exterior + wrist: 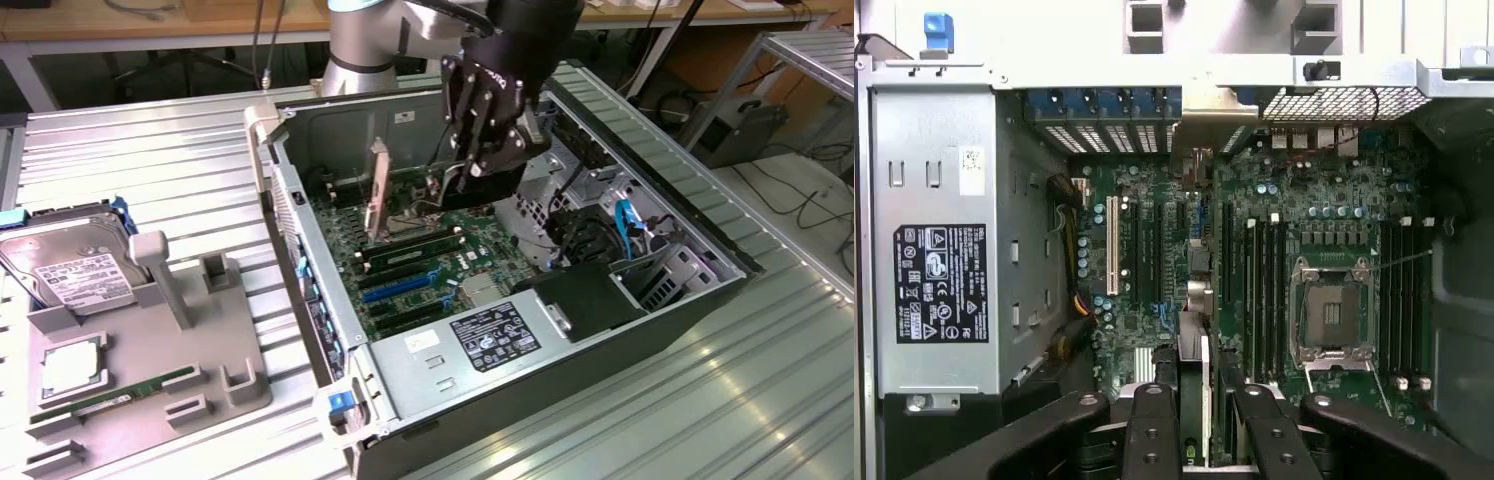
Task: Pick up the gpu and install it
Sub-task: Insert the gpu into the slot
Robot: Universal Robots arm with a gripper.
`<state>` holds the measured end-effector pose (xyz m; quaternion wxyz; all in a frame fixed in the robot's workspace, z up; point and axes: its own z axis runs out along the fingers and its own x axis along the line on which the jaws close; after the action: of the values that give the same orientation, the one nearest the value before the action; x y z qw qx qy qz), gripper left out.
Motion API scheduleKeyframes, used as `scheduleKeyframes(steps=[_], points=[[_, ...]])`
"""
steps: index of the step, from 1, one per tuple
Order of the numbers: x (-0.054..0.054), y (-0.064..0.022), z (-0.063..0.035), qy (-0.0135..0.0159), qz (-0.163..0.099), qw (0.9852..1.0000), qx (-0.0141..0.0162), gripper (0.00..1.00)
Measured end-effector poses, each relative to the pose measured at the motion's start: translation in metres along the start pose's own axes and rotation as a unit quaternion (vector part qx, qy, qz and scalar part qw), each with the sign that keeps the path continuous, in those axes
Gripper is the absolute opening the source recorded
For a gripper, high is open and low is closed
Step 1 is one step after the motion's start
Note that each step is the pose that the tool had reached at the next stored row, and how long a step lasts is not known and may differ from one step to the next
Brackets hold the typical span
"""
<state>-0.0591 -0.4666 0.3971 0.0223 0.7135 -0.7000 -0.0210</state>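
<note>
- In the exterior view you see the gripper (483,165) reaching down into the open computer case (694,255), above the motherboard (427,270).
- The same view gives you the bench beside the case. A grey fixture (200,350) there holds a hard drive (74,270) and a green memory stick (114,397).
- From the wrist view you get the grip itself. The gripper (1199,440) has its fingers (1151,430) on either side of the gpu (1192,385), clamped against both faces of it.
- The wrist view also gives you the board layout: the bare processor socket (1332,315), a white slot (1112,245), the labelled power supply (942,283) and the vented slot covers (1104,135).
- The gpu (379,195) stands upright on its long edge over the motherboard, inside the case.
- Its copper-coloured bracket end is upright at the exterior view's left, and the black card runs from there toward the gripper.
- In the wrist view you see the card edge-on as a thin strip. Its long axis leads from the fingers to the slot covers, parallel to the card slots.
</note>
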Motion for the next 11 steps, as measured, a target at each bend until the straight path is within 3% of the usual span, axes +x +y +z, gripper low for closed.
scheduleKeyframes(steps=[1,3,4,5,8,11], points=[[0.000,0.0070,0.0069,-0.0054,-0.005,1.0000,0.0017,0.26],[-0.001,0.0248,0.0230,-0.0054,-0.005,1.0000,0.0022,0.26],[-0.001,0.0254,0.0299,-0.0054,-0.005,1.0000,0.0022,0.26],[-0.001,0.0251,0.0354,-0.0077,-0.004,1.0000,0.0023,0.26],[-0.001,0.0249,0.0385,-0.0157,-0.003,0.9999,0.0025,0.26],[-0.001,0.0247,0.0430,-0.0169,-0.001,0.9999,0.0025,0.26]])
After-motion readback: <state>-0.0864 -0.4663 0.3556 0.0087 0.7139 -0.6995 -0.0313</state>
